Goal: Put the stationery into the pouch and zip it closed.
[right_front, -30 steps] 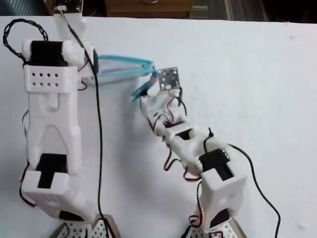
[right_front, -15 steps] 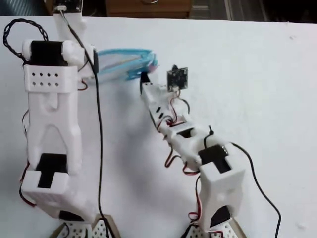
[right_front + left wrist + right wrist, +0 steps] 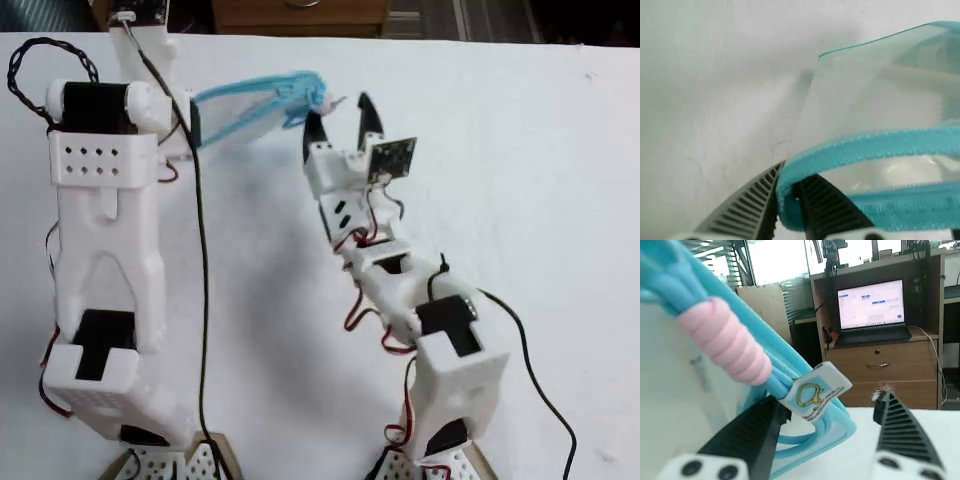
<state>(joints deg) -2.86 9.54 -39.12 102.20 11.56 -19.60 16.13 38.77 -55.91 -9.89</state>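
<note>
The clear pouch [image 3: 245, 112] with a teal zipper edge hangs slanted above the white table [image 3: 520, 150], at the far middle. My left gripper [image 3: 788, 194] is shut on the zipper edge at one end of the pouch [image 3: 880, 105]. At the other end hangs a pink zipper pull [image 3: 732, 352] with a white tag [image 3: 815, 390]. My right gripper [image 3: 340, 115] stands open right beside that end, its fingers [image 3: 752, 432] astride the tag without touching it. What lies inside the pouch is too pale to make out.
Black and red cables [image 3: 200, 260] run along both arms. The table's far edge [image 3: 450, 38] lies just behind the pouch. Beyond it stands a wooden cabinet [image 3: 880, 360] with a laptop. The table's right half is bare white.
My right gripper travelled toward the far side along the pouch's zipper end, then opened and let go. That end of the pouch has risen and shifted right. The left arm held still.
</note>
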